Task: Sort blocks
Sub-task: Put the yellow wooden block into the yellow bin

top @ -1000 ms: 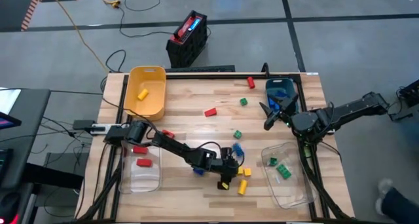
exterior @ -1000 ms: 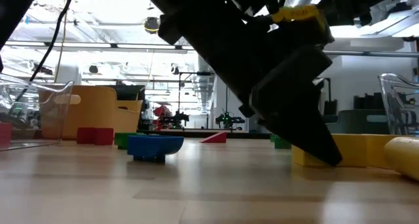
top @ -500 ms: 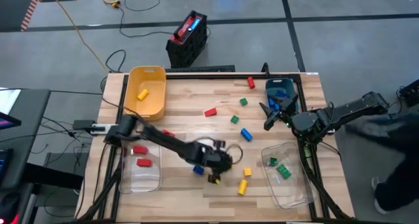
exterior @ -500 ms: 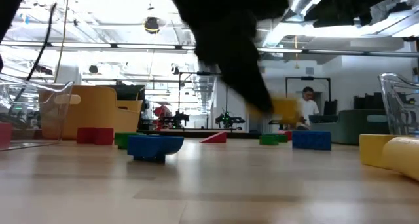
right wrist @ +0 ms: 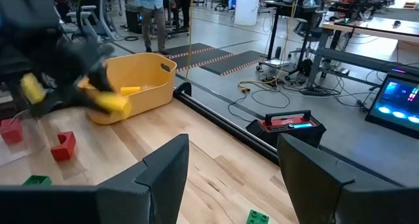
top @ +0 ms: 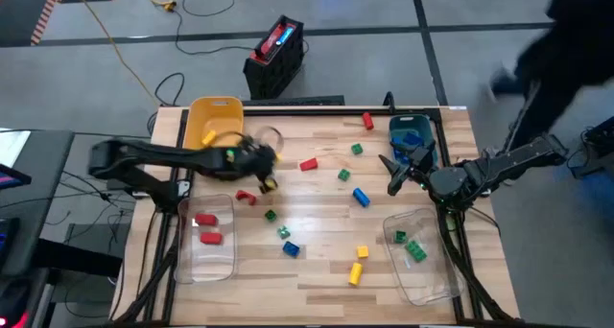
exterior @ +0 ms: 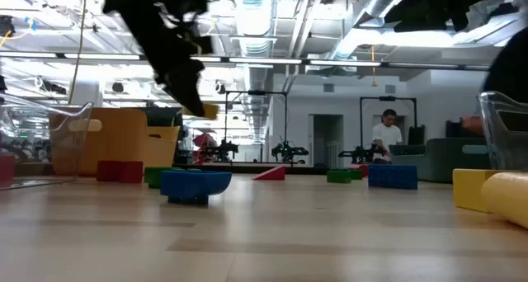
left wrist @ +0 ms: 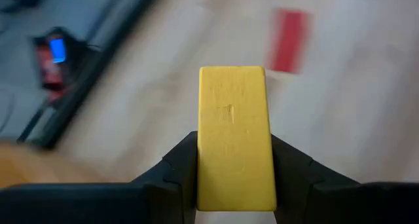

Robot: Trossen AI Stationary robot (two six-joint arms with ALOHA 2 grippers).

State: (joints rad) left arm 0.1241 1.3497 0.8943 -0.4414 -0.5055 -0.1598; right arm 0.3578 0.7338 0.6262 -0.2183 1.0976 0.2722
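High view: the left end effector (top: 266,179) hangs just beside the yellow bin (top: 213,134); loose blocks (top: 360,197) lie scattered on the counter (top: 317,270), so I judge sorting about half done.

Left wrist view: its fingers clamp a yellow block (left wrist: 234,135).

Right wrist view: the right end effector (right wrist: 232,162) waits open and empty.
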